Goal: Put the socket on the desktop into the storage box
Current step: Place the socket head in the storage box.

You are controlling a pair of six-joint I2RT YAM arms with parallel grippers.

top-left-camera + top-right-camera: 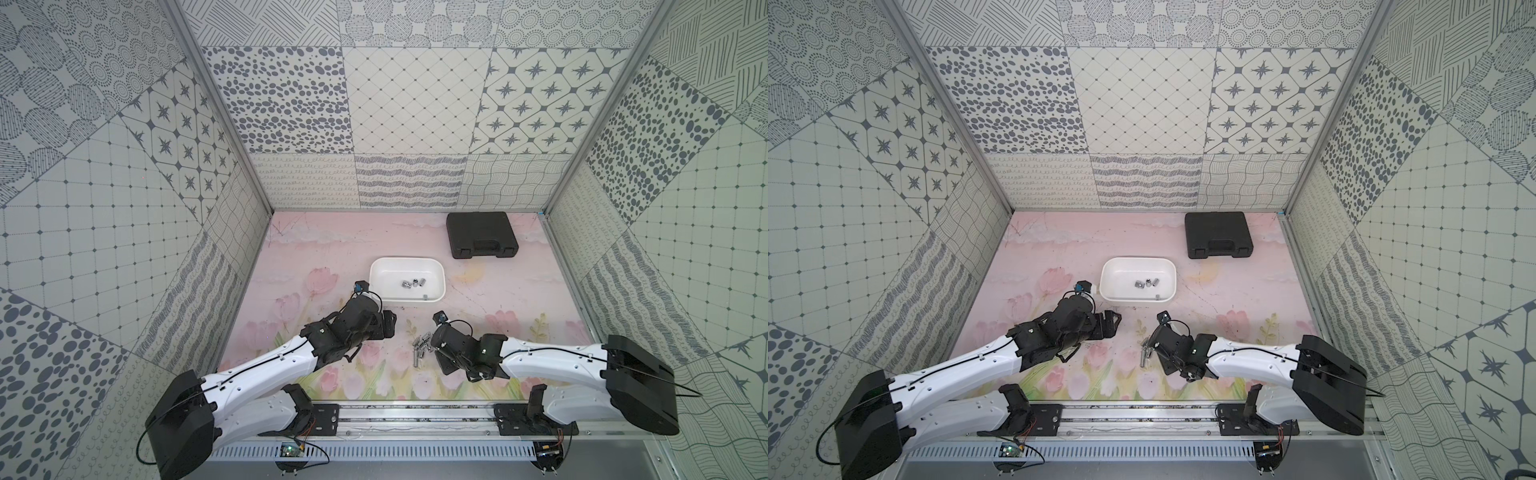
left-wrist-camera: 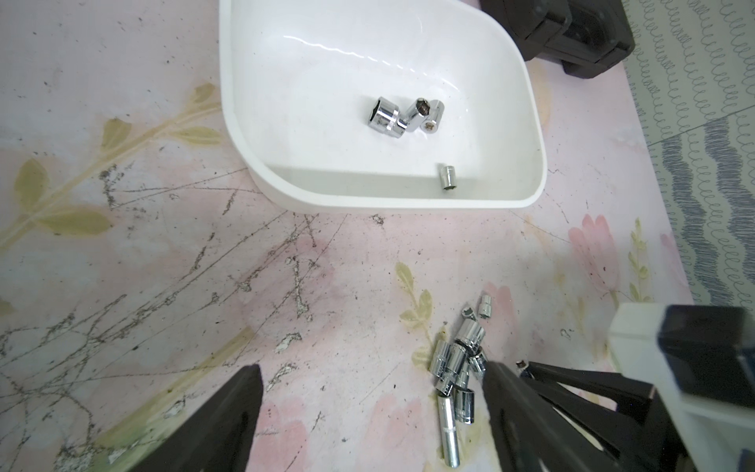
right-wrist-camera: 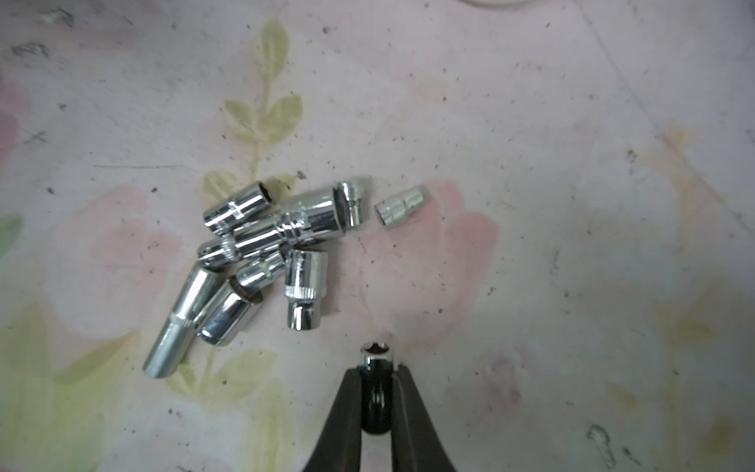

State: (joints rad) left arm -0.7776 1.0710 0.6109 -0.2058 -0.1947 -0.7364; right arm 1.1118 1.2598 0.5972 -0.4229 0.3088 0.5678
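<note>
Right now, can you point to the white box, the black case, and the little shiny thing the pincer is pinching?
storage box (image 1: 388, 272): in a top view, bare inside floor.
black tool case (image 1: 482, 235): in a top view, middle of its lid.
small socket (image 3: 376, 359): right wrist view, its shiny open end.

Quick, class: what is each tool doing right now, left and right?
Left tool: open, holding nothing.
Right tool: shut on a socket.
</note>
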